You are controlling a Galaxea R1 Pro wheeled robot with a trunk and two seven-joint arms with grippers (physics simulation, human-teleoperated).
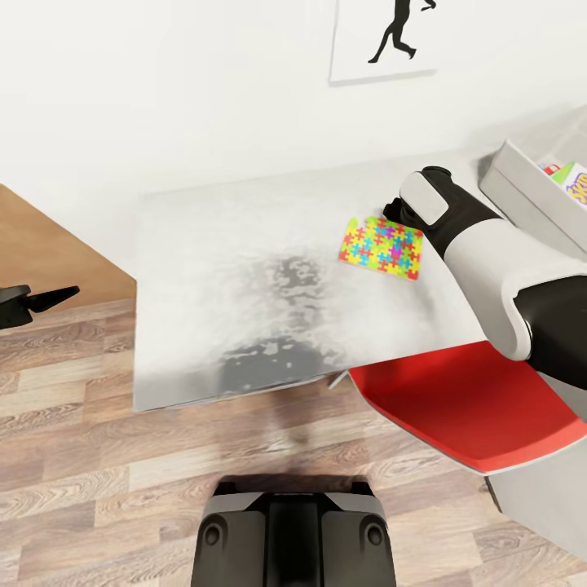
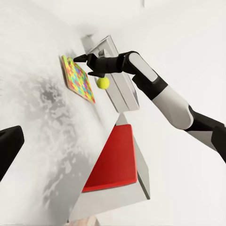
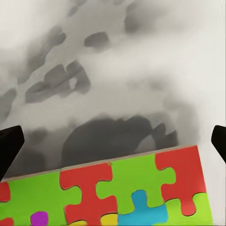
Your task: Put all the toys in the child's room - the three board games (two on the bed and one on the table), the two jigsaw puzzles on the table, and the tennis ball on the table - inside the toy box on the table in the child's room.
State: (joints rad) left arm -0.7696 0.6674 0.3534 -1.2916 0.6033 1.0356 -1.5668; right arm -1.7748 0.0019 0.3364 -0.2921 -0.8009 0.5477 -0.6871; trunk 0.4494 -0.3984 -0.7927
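Observation:
A jigsaw puzzle (image 1: 381,247) lies flat on the pale table (image 1: 244,277); up close its red and green pieces (image 3: 132,188) show. My right gripper (image 1: 390,214) hovers low over the puzzle's far edge, open, its two dark fingertips (image 3: 9,146) spread wide with nothing between them. In the left wrist view the tennis ball (image 2: 102,83) rests beside the puzzle (image 2: 77,80), under my right wrist and next to the toy box (image 2: 117,70). The toy box (image 1: 522,191) stands at the table's right end with the Skip-Bo box (image 1: 575,186) inside. My left gripper (image 1: 37,300) hangs open off the table's left side.
A red-seated chair (image 1: 465,403) is pushed against the table's front edge below my right arm. A black silhouette picture (image 1: 383,37) hangs on the white wall behind. Wood-plank floor (image 1: 98,456) spreads in front, with my base (image 1: 293,534) at the bottom.

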